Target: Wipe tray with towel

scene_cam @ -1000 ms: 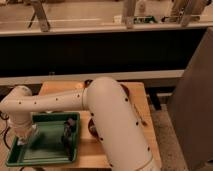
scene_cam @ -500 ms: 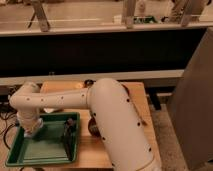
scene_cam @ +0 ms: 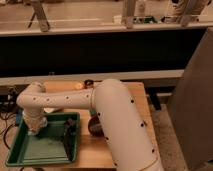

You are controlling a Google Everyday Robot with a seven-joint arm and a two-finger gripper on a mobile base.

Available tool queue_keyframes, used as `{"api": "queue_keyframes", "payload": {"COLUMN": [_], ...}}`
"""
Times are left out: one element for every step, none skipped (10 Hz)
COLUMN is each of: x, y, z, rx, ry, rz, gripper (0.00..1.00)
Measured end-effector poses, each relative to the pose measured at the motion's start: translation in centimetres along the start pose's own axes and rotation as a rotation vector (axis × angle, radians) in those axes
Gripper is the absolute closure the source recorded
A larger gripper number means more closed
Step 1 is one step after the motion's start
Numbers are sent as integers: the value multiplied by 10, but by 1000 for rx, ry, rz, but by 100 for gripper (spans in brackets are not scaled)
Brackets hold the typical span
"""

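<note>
The claw point(scene_cam: 33, 121) sat low at the tray's point(scene_cam: 40, 161) far left corner, on the bench point(scene_cam: 136, 102), pressed onto a white towel point(scene_cam: 38, 130). Whether it pinched the towel, I cannot tell. Wiping looked begun, with most of the tray floor seemingly yet to be covered.

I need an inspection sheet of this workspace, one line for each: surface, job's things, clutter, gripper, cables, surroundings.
Surface: wooden table, with things on its right part.
Job's things: green tray at the table's front left; a pale bundle, probably the towel, in its far left corner.
Clutter: dark upright object inside the tray by its right wall; dark round object on the table right of the tray; small items at the far edge.
Gripper: gripper low in the tray's far left corner, at the towel.
Cables: dark cables left of the table.
Surroundings: dark counter behind; grey panel to the right.
</note>
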Motion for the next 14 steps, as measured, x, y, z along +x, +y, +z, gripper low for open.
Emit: {"api": "queue_keyframes", "payload": {"x": [3, 6, 9, 10, 10, 8, 6, 2, -1, -4, -10, -19, -32, -49], "y": [7, 15, 28, 46, 61, 78, 91, 98, 101, 101, 99, 101, 105, 113], "z": [0, -3, -8, -15, -19, -24, -27, -27, -26, -23, -20, -15, -10, -3], "rx": [-1, 0, 4, 10, 14, 26, 33, 36, 36, 36, 31, 20, 9, -5], "ry": [0, 3, 7, 12, 15, 17, 19, 19, 16, 14, 7, -3, -17, -31], "rz": [14, 31, 54, 79, 100, 125, 144, 152, 156, 157, 152, 142, 136, 135], "gripper": [100, 100, 100, 100, 100, 100, 100, 100, 100, 100, 100, 100, 100, 100]}}
